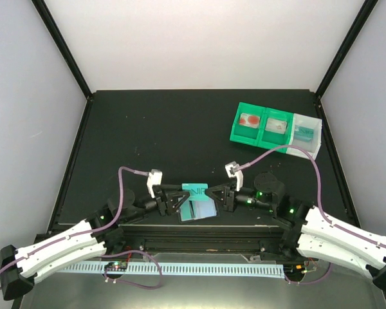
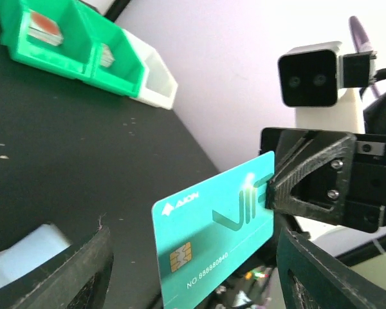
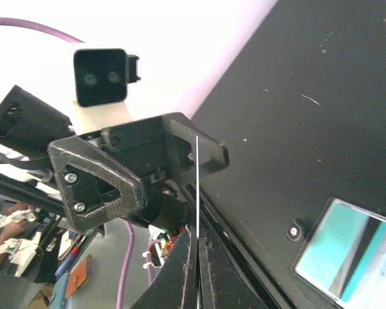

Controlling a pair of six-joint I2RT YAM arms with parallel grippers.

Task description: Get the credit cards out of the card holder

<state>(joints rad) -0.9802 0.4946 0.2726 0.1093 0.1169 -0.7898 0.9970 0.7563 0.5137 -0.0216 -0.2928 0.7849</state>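
At the left, the left end effector point(image 1: 174, 201) is seen with its jaws spread wide. In its own wrist view the two fingers stand at either side of the frame and nothing is touched by them.

Between the arms, a teal credit card point(image 2: 212, 238) is held off the table point(image 1: 148, 129), directly above the open card holder point(image 1: 199, 210). Its long axis is laid across the gap between the two arms. The chip end is pointed toward the left arm and the far short edge toward the right. In the right wrist view it is seen edge-on, as a thin line. In the holder below, another teal card with a dark stripe can be made out.

To the right, the right end effector point(image 1: 219, 194) is closed on that far short edge, so the card is carried by this grip alone.

Trouble is judged likeliest here. With so little edge pinched, the card could be swung or slipped loose and dropped back onto the holder. It could also be clipped by the flanking left fingers when either arm is moved.

Far right, the green-and-white tray point(image 1: 235, 132) is well clear.
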